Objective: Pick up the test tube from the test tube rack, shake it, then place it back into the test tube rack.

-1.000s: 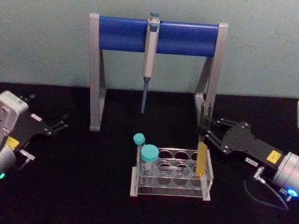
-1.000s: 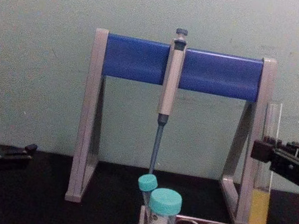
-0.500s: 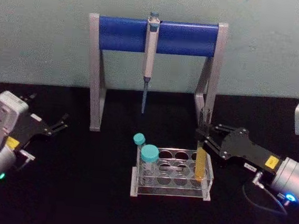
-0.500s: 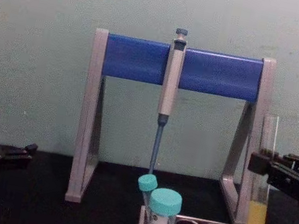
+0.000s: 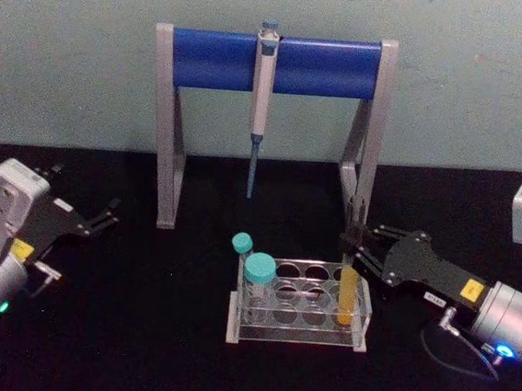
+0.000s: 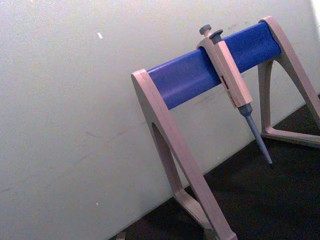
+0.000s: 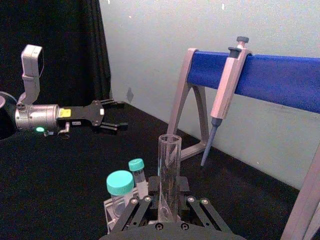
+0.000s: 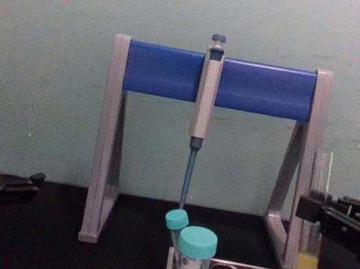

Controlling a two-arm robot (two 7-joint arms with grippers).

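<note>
My right pincer (image 5: pixel 356 244) is clamped on the tube (image 5: pixel 350 295), whose foot stands in the rack (image 5: pixel 294 335) hole directly below it; a tilted release, I judge, could chip glass or topple the rack; left pincer (image 5: pixel 95 220) idles, spread, well away.

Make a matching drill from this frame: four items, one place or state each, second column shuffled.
Column A
1. test tube
2. pipette
3. left gripper
4. teal-capped tubes

Column B
a. hangs from the stand's blue bar
b. stand in the left end of the test tube rack
c. open, at the left, holding nothing
d. held by the right gripper, bottom in the rack's right end

Pairs: 1-d, 2-a, 3-c, 4-b
</note>
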